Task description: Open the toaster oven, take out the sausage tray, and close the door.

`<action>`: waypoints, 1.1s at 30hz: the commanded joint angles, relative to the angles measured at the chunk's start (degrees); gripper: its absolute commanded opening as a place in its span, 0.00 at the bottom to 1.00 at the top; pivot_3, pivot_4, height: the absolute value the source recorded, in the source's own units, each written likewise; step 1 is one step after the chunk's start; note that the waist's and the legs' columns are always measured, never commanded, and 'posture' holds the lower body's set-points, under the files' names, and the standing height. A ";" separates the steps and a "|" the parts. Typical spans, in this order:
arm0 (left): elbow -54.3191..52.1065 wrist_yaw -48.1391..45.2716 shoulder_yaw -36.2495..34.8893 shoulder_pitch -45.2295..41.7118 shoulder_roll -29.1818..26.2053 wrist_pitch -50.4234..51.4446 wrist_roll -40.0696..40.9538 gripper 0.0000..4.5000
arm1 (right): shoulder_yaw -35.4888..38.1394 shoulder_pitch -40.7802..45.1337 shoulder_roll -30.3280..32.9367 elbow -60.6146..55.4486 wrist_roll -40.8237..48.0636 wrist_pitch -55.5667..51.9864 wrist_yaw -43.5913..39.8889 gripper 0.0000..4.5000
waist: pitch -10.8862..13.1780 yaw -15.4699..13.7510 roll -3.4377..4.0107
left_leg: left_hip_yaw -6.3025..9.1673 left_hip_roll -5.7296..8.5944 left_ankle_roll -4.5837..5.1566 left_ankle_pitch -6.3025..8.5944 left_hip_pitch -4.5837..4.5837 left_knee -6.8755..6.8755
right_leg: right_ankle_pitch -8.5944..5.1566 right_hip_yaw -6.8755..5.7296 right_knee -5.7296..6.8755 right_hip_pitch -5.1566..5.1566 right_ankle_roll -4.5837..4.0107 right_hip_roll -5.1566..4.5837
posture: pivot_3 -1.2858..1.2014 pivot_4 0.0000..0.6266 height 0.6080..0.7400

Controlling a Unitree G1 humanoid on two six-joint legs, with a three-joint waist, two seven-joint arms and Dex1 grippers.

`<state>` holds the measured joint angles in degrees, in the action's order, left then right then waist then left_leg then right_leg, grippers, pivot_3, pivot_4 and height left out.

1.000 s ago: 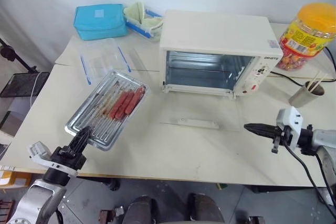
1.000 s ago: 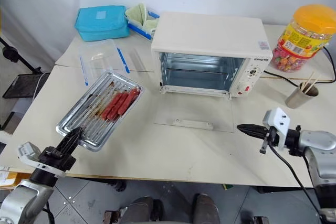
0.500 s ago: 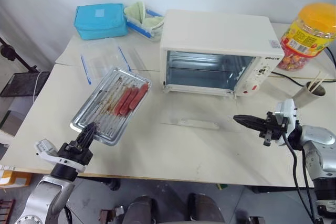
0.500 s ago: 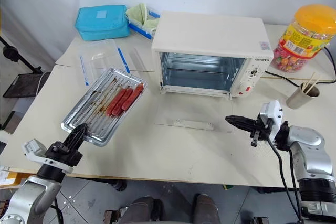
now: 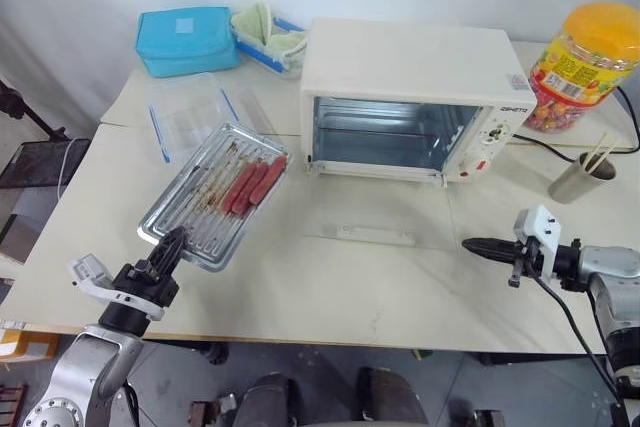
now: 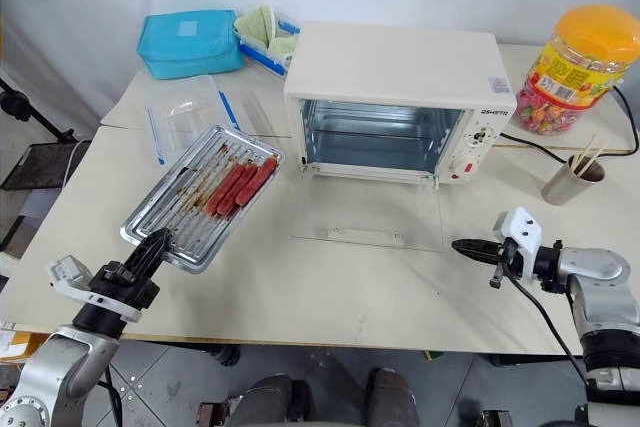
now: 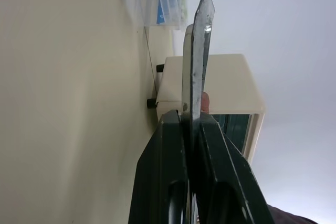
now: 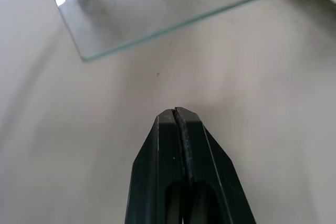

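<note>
The white toaster oven (image 5: pixel 410 62) stands at the back of the table, its cavity empty. Its glass door (image 5: pixel 385 215) lies flat on the tabletop, white bar handle (image 5: pixel 375 234) toward me. The shiny sausage tray (image 5: pixel 215 195), with three red sausages, is out of the oven on the left. My left gripper (image 5: pixel 173 242) is shut on the tray's near corner, and the rim (image 7: pixel 195 51) shows edge-on between its fingers. My right gripper (image 5: pixel 475 245) is shut on nothing, low over the table just right of the door's near corner (image 8: pixel 86 56).
A clear container with blue clips (image 5: pixel 190 112) lies behind the tray. A blue pouch (image 5: pixel 188 39) and a cloth-filled box (image 5: pixel 265 32) sit at the back left. On the right are a candy jar (image 5: pixel 585 67), a cup of sticks (image 5: pixel 583 180) and a black cable (image 5: pixel 550 147).
The tray and left gripper have crept slightly away from me. The right gripper swung in toward the door's near right corner, then drew back to the right and sank lower, staying shut.
</note>
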<state>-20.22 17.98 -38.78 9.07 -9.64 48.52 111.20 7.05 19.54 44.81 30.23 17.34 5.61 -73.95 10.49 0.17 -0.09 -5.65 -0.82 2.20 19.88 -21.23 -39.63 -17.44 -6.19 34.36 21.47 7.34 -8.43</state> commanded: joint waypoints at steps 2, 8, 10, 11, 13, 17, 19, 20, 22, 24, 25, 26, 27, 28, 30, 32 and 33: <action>-0.97 -0.34 -0.96 -0.50 -0.49 0.26 1.80 0.00 | 1.88 0.06 -1.42 -5.37 6.41 -2.78 -4.67 0.00 | 0.00 -0.14 0.00 | 0.01 0.00 0.00 0.00 0.00 0.00 | 0.00 0.00 0.00 0.00 0.00 -0.01 | 0.52 0.24 1.00; -1.38 -0.67 -2.57 0.17 -0.79 0.35 1.80 0.00 | 6.97 0.19 -2.41 -11.99 13.74 -10.37 -1.61 0.00 | 0.01 -0.16 0.01 | 0.04 0.02 -0.04 0.03 -0.03 0.01 | 0.01 0.01 -0.05 0.00 0.01 -0.09 | 0.52 0.24 1.00; -1.40 -0.93 -2.91 0.49 -1.07 0.66 1.80 0.00 | 9.34 1.01 -2.61 -14.54 16.63 -13.70 0.86 0.00 | 0.01 -0.14 0.01 | 0.09 0.00 -0.08 0.06 -0.04 0.02 | 0.01 0.00 -0.10 0.01 0.01 -0.14 | 0.52 0.24 1.00; -1.38 -0.99 -2.96 0.56 -1.15 0.82 1.80 0.00 | 10.07 1.24 -2.68 -15.38 17.53 -14.81 1.73 0.00 | 0.01 -0.15 0.01 | 0.09 -0.01 -0.09 0.07 -0.04 0.03 | 0.01 0.01 -0.14 0.01 0.01 -0.18 | 0.52 0.24 1.00; -1.12 -1.64 -2.88 0.75 -1.64 1.69 1.80 0.00 | 11.76 1.99 -2.79 -17.18 19.30 -16.91 4.03 0.00 | 0.01 -0.15 0.01 | 0.09 -0.01 -0.11 0.08 -0.05 0.06 | 0.01 0.02 -0.19 0.01 0.01 -0.22 | 0.52 0.24 1.00; 0.63 -3.54 -1.91 1.42 -4.68 5.45 1.80 0.00 | 15.82 0.82 -2.86 -24.64 23.26 -21.20 9.41 0.00 | 0.01 -0.26 0.02 | 0.11 -0.04 -0.16 0.11 -0.05 0.22 | 0.00 0.01 -0.30 0.04 0.00 -0.23 | 0.52 0.24 1.00; 1.95 -4.66 -1.80 1.43 -6.43 7.15 1.80 0.00 | 16.88 -0.99 -3.00 -28.33 23.67 -21.51 10.91 0.00 | 0.01 -0.29 0.03 | 0.11 -0.04 -0.16 0.11 -0.05 0.36 | 0.00 0.00 -0.33 0.07 0.00 -0.22 | 0.52 0.24 1.00; 2.76 -5.16 -1.84 0.95 -7.24 7.90 1.80 0.00 | 17.25 -2.70 -2.62 -30.59 23.63 -21.71 11.10 0.00 | 0.01 -0.32 0.03 | 0.11 -0.05 -0.17 0.11 -0.05 0.44 | 0.00 0.00 -0.29 0.06 0.00 -0.19 | 0.52 0.24 1.00; 4.82 -6.07 -1.47 -0.38 -8.96 9.74 1.80 0.00 | 18.40 -7.29 -1.57 -35.58 24.12 -22.27 10.47 0.00 | 0.01 -0.69 0.03 | 0.12 -0.03 -0.16 0.11 -0.06 0.52 | 0.00 -0.05 -0.30 0.06 0.00 -0.10 | 0.52 0.24 1.00; 7.47 -7.44 0.18 -1.44 -11.49 12.77 1.80 0.00 | 20.30 -13.04 -0.75 -40.85 25.07 -23.81 10.51 0.00 | 0.01 -1.04 0.02 | 0.12 0.00 -0.14 0.12 -0.10 0.57 | 0.00 -0.08 -0.32 0.07 0.00 0.03 | 0.52 0.24 1.00; 8.73 -8.08 1.26 -1.97 -12.80 14.26 1.80 0.00 | 21.28 -15.97 -0.33 -42.95 25.51 -24.64 10.32 0.08 | 0.01 -1.27 0.03 | 0.10 0.00 -0.12 0.13 -0.10 0.57 | 0.00 -0.08 -0.34 0.07 0.00 0.07 | 0.52 0.24 1.00; 9.86 -8.87 2.46 -2.52 -14.23 15.73 1.80 0.00 | 22.19 -18.42 -0.46 -44.37 24.89 -23.69 10.11 0.13 | 0.01 -1.47 0.03 | 0.08 0.04 -0.09 0.14 -0.10 0.56 | 0.00 -0.07 -0.32 0.07 0.00 0.06 | 0.52 0.24 1.00; 11.08 -9.44 3.59 -3.27 -15.49 16.99 1.80 0.00 | 23.10 -20.65 -0.71 -45.52 24.38 -22.69 9.85 0.20 | 0.01 -1.60 0.02 | 0.02 0.09 -0.05 0.15 -0.10 0.55 | 0.02 -0.03 -0.34 0.07 0.03 0.03 | 0.52 0.24 1.00; 12.27 -10.00 4.73 -4.07 -16.84 18.09 1.80 0.00 | 23.93 -23.20 -0.67 -46.77 24.22 -22.26 9.06 0.26 | 0.01 -1.60 0.02 | 0.03 0.10 -0.04 0.14 -0.09 0.54 | 0.02 -0.03 -0.34 0.05 0.04 0.03 | 0.52 0.24 1.00; 15.43 -11.29 8.14 -6.85 -20.10 20.98 1.80 0.00 | 25.22 -29.75 -0.96 -49.16 22.10 -18.41 5.27 0.41 | 0.01 -1.91 0.02 | -0.03 0.15 -0.02 0.13 -0.06 0.53 | 0.05 0.02 -0.35 0.03 0.09 0.00 | 0.52 0.24 1.00; 18.88 -12.46 11.68 -10.10 -23.21 23.62 1.80 0.00 | 26.65 -33.86 -1.88 -50.46 21.27 -16.39 5.08 0.56 | 0.01 -1.79 0.02 | 0.06 0.15 -0.02 0.12 -0.05 0.53 | 0.05 0.01 -0.35 0.01 0.09 0.01 | 0.52 0.24 1.00; 21.68 -12.54 14.66 -13.43 -24.70 25.23 1.80 0.00 | 27.65 -35.74 -2.81 -50.60 20.71 -14.76 5.19 0.62 | 0.00 -1.80 0.09 | -0.01 0.12 -0.04 0.13 -0.03 0.53 | 0.05 0.07 -0.32 0.03 0.10 0.02 | 0.52 0.24 1.00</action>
<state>0.22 7.56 -26.59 -2.01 -32.84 71.48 111.18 31.92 -15.52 42.50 -18.39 38.37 -11.99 -68.48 10.49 -1.62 0.00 -5.73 -0.66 2.11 20.02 -21.24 -39.08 -17.37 -6.11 34.07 21.50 7.47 -8.43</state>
